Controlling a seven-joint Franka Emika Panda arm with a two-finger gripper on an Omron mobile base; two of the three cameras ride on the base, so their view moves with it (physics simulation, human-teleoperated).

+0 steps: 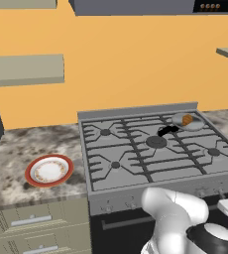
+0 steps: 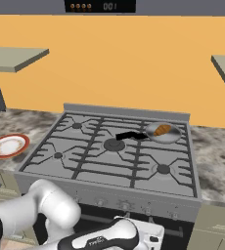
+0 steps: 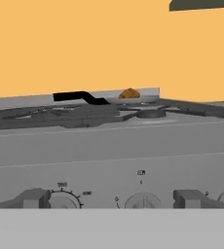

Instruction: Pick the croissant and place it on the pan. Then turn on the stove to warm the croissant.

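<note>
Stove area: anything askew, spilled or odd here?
Nothing stands out. The croissant lies in the pan on the stove's back right burner, the pan level on the grate. The plate sits flat on the counter to the left. The claw faces the front knobs, fingers apart.

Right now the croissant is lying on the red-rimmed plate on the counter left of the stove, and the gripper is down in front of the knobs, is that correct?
Not quite: the croissant lies in the pan on the stove's back right burner, as both base views show. The red-rimmed plate on the counter carries nothing. The rest holds: in the hand view the gripper faces the front knobs.
</note>
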